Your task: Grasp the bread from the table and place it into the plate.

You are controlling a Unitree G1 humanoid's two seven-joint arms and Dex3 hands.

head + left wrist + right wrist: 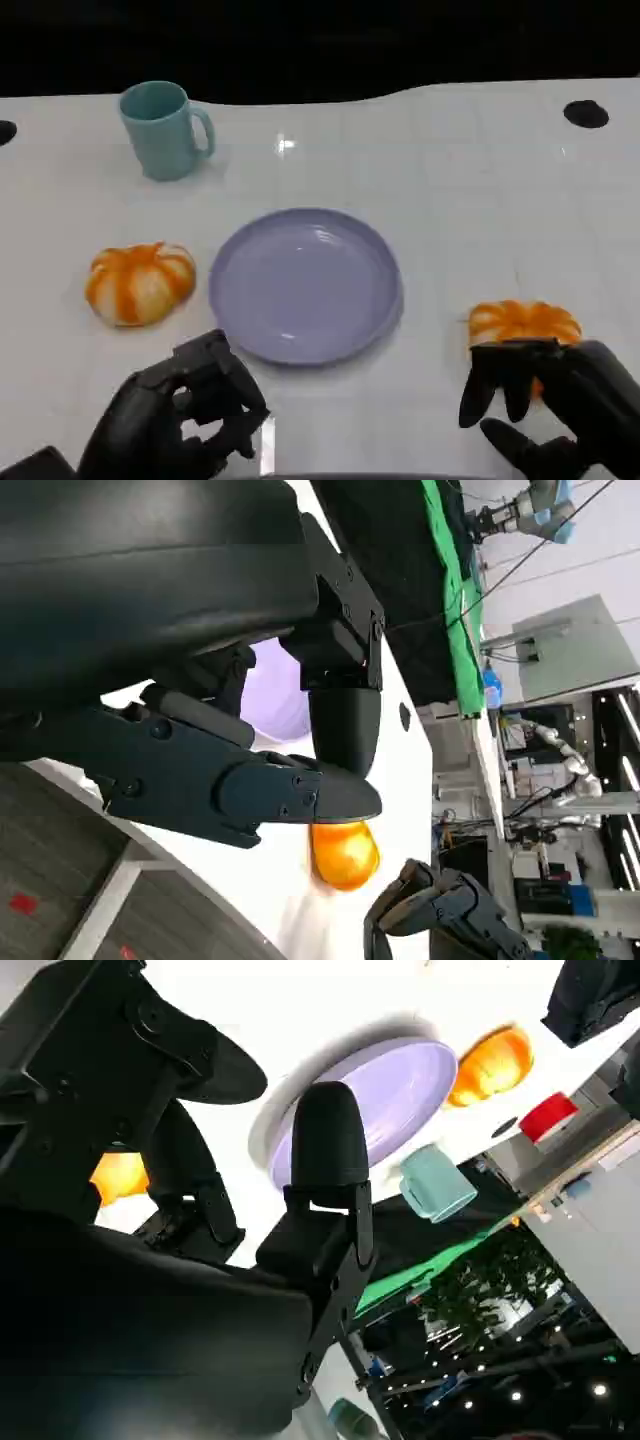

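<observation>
- Two hands sit low at the near table edge: the right hand (545, 400) hangs over the right-side bread (524, 325), fingers nearly closed, nothing gripped; the left hand (185, 415) is curled in on nothing.
- A shallow reach risks nudging the rounded bread away.
- The plate (305, 285) lies between both buns; the left bread (140, 283) and a mug (163, 130) lie beyond.

right hand (545, 415) hides the near bread (524, 322), contact perhaps unclear.

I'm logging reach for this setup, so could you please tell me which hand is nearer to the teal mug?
Left. The left hand lies at the table's near edge, on the teal mug's side; the right hand is also at the near edge, to the right of the plate.
</observation>
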